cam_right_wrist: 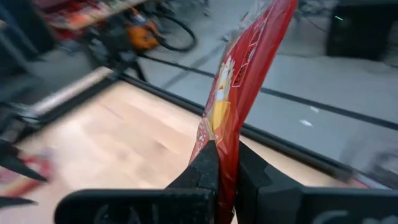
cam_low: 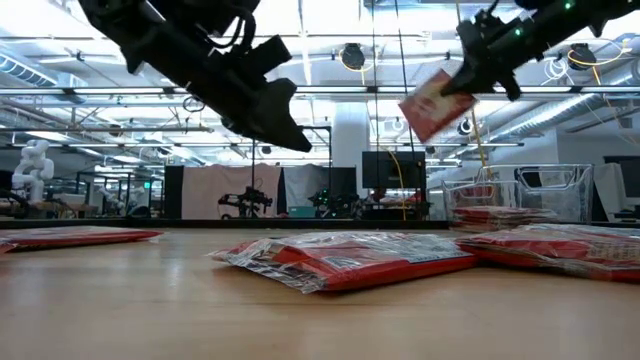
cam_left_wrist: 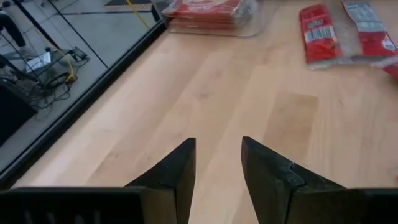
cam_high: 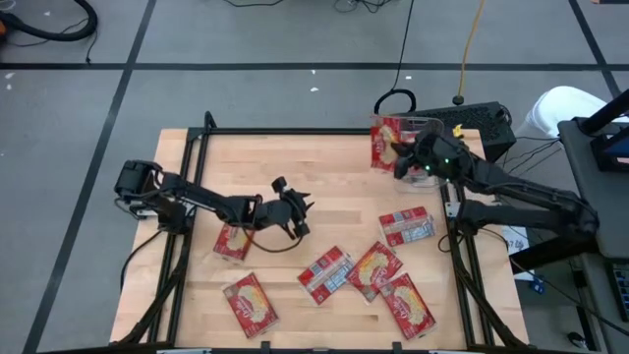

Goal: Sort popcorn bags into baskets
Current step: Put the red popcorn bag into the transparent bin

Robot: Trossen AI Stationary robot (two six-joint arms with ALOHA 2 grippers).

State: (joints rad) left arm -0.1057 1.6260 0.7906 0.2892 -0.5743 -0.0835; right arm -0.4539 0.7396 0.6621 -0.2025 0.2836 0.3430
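My right gripper (cam_high: 401, 165) is raised over the table's far right part, shut on a red popcorn bag (cam_high: 385, 144), beside the clear basket (cam_high: 428, 122) at the far right corner. The low view shows this bag (cam_low: 436, 104) in the air and the basket (cam_low: 520, 192) with red bags stacked inside. My left gripper (cam_high: 295, 212) hovers open above bare wood near the table's middle; its fingers (cam_left_wrist: 180, 168) touch nothing. Several more bags lie flat on the table, such as one (cam_high: 233, 242) near the left gripper and one (cam_high: 406, 226) on the right. My right gripper pinches the popcorn bag between its two fingers at one end (cam_right_wrist: 227, 152). The bag is lifted clear of the table. In the wrist view it stands edge-on and stretches away beyond the fingertips (cam_right_wrist: 208, 158); in the low view it hangs tilted below the gripper (cam_low: 478, 52).
Several bags lie along the near half of the table (cam_high: 253, 303) (cam_high: 326, 273) (cam_high: 408, 305). A black frame rail (cam_high: 295, 131) runs round the table's edges. Cables and a dark box (cam_high: 482, 120) sit past the far right corner. Bare wood stretches across the far middle.
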